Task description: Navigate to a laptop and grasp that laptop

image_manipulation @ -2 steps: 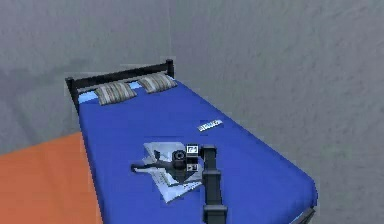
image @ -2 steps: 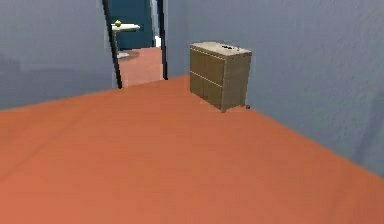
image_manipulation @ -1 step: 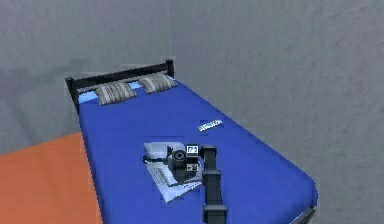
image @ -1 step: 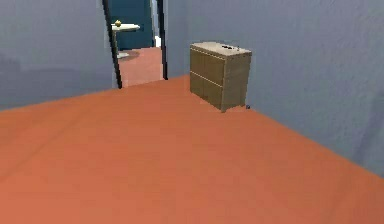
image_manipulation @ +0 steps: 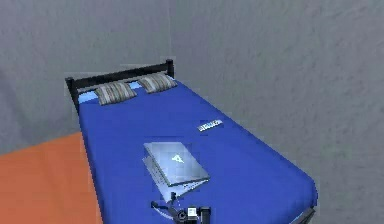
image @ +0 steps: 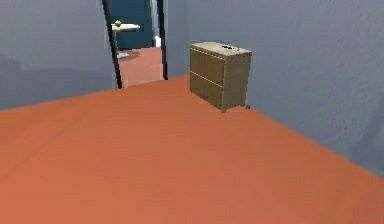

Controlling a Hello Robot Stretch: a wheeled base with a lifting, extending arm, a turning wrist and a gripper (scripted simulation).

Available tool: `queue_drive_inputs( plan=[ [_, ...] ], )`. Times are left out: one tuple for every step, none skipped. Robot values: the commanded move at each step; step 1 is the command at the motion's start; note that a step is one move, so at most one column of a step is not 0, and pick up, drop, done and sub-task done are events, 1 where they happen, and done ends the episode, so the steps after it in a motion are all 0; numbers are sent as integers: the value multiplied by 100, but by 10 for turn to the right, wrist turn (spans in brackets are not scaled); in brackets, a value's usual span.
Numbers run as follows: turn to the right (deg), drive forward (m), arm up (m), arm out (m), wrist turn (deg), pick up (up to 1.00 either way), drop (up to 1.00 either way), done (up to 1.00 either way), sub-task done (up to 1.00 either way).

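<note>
- Laptop [image_manipulation: 177, 165]: grey, smooth, metal-like lid.
- Bed cover [image_manipulation: 240, 150]: blue cloth, matt.
- Pillows [image_manipulation: 118, 93]: striped cloth.
- Cabinet [image: 220, 75]: pale wood, matt.
- Floor [image: 150, 150]: orange-red, smooth, matt.

Forward, a far doorway [image: 137, 45] is faced across the floor [image: 150, 160]. Sideways, a near bed [image_manipulation: 235, 135] is looked down upon.

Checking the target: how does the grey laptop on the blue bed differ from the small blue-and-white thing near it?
The grey rectangular laptop is far larger than the small blue-and-white flat item. The laptop is grey with a pale mark; the item stands out against the cover. The laptop lies mid-bed, the item nearer the edge at the arm side view's right. Both rest on the blue bed.
</note>
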Motion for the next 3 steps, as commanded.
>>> queue_drive_inputs(
  plan=[
    [0,0,0,0,0,100,0,0,0],
    [0,0,10,0,0,0,0,0,0],
    [0,0,0,0,0,0,0,100,0]
  ],
)
